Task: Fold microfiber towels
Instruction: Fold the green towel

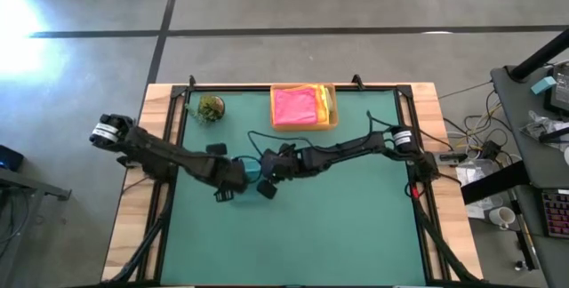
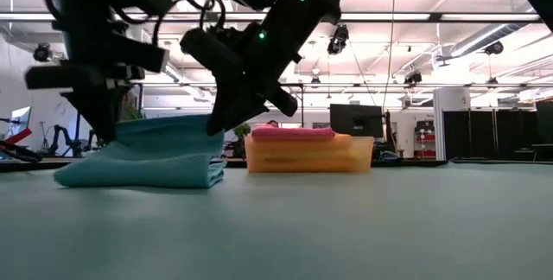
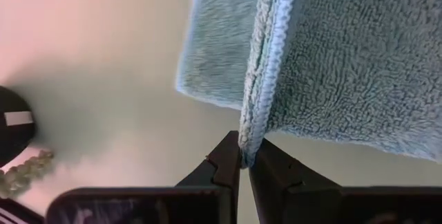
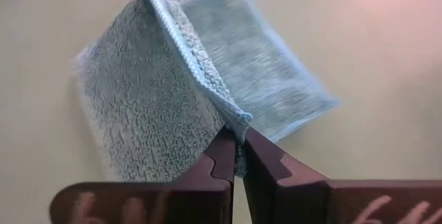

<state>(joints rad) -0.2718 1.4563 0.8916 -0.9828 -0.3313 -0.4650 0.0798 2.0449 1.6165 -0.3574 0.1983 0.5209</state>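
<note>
A teal microfiber towel (image 2: pixel 147 155) lies partly folded on the green table (image 1: pixel 356 226), left of centre, its lower layers flat on the table. My left gripper (image 3: pixel 244 162) and my right gripper (image 4: pixel 237 141) are each shut on its raised upper layer. They meet over it from the left (image 1: pixel 238 180) and the right (image 1: pixel 265 174). A pink towel (image 1: pixel 295 107) lies on top of a stack in the tan tray (image 1: pixel 332 124) at the far edge. A yellow towel (image 1: pixel 325 100) shows beside the pink one. My left gripper pinches the teal towel's stitched hem (image 3: pixel 247 131) between its two fingertips, coming down steeply from above. The held layer is lifted, and the rest of the towel lies on the table. My right gripper pinches a corner of the hemmed edge (image 4: pixel 233 122) between its two fingertips, slanting down from the table's right. That corner is raised above the layers on the table (image 2: pixel 173 176).
A small green plant ball (image 1: pixel 211 108) sits at the far left of the table, left of the tray. Black rails (image 1: pixel 409 146) run along the table's left and right sides. The green surface toward the near edge and right is open.
</note>
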